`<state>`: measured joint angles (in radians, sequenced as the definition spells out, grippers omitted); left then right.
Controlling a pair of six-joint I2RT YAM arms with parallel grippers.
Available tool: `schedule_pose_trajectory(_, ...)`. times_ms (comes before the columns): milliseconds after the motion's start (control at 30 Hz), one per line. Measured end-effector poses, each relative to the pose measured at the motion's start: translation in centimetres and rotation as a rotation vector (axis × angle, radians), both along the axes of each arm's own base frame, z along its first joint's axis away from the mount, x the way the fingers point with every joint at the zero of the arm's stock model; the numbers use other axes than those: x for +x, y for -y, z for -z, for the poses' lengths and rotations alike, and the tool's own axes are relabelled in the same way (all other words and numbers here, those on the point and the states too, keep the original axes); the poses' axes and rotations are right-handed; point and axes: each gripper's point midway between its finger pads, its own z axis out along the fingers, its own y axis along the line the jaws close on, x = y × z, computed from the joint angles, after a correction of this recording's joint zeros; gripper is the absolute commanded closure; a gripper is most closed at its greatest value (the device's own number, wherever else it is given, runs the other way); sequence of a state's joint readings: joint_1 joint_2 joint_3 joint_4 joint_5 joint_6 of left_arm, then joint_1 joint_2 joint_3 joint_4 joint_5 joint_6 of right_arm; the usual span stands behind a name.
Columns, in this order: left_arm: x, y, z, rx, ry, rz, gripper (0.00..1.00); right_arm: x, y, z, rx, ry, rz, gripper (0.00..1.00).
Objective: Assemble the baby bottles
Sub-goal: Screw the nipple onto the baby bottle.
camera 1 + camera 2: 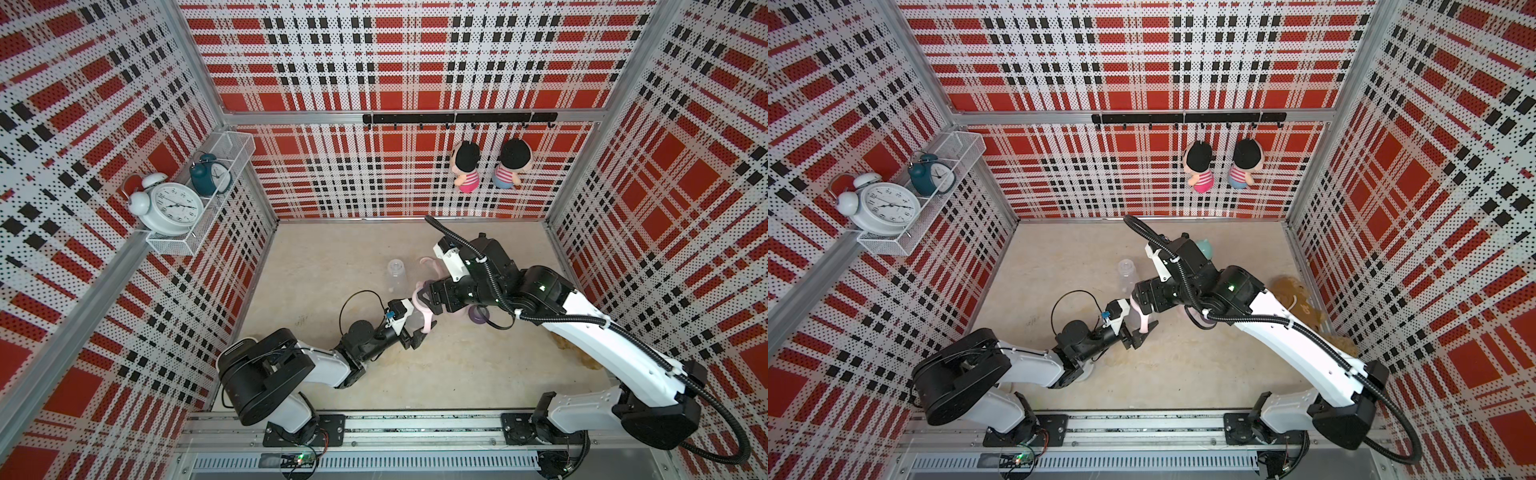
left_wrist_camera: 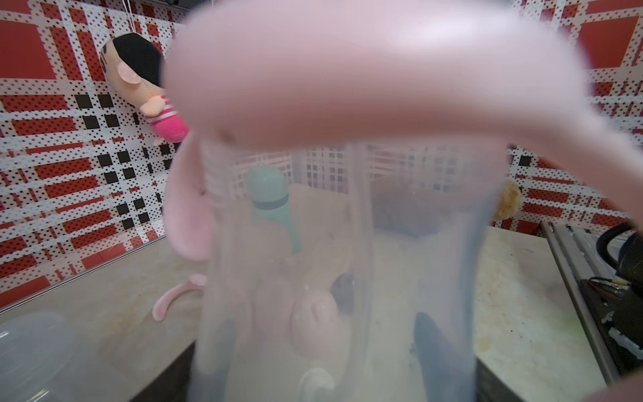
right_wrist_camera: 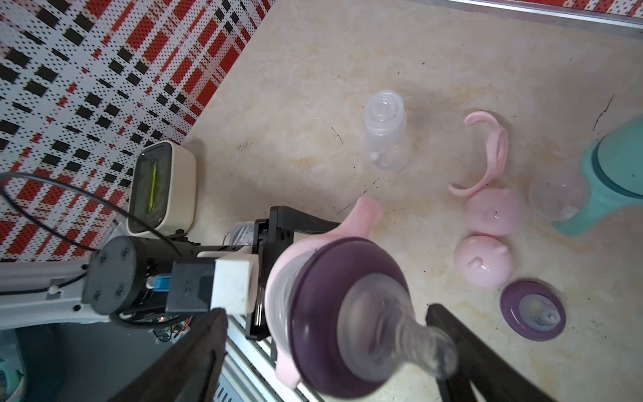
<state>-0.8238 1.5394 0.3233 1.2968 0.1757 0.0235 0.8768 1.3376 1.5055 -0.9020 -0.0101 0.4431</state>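
Note:
My left gripper [image 1: 415, 334] [image 3: 268, 278] is shut on a clear baby bottle [image 3: 288, 278], held tilted above the table. A pink two-handled ring [image 3: 362, 215] and a purple nipple collar [image 3: 323, 302] sit on its neck. My right gripper [image 3: 327, 311] [image 1: 426, 297] stands open, its fingers on either side of the collar and apart from it. On the table lie a bare clear bottle [image 3: 384, 132] [image 1: 397, 274], a loose pink handle ring [image 3: 494, 153], two pink dome caps [image 3: 494, 214], a second purple collar [image 3: 532, 309] and a teal bottle [image 3: 612, 174] [image 2: 268, 195].
A brown plush toy [image 1: 1291, 291] lies at the right wall behind my right arm. A white box [image 3: 161, 188] sits near the left wall. Alarm clocks [image 1: 172, 208] stand in a wall basket, and two dolls [image 1: 465, 166] hang on the back wall.

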Motion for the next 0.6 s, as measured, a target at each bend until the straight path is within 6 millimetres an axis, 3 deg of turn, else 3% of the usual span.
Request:
schedule_pose_trajectory(200,1.1,-1.3,1.1,-0.039,-0.043,-0.022,1.00,0.9,-0.6,2.5,-0.009,0.021,-0.014,0.09)
schedule_pose_trajectory(600,1.6,-2.2,0.5,-0.084,-0.043,-0.035,1.00,1.3,-2.9,0.5,0.100,0.073,-0.089,0.10)
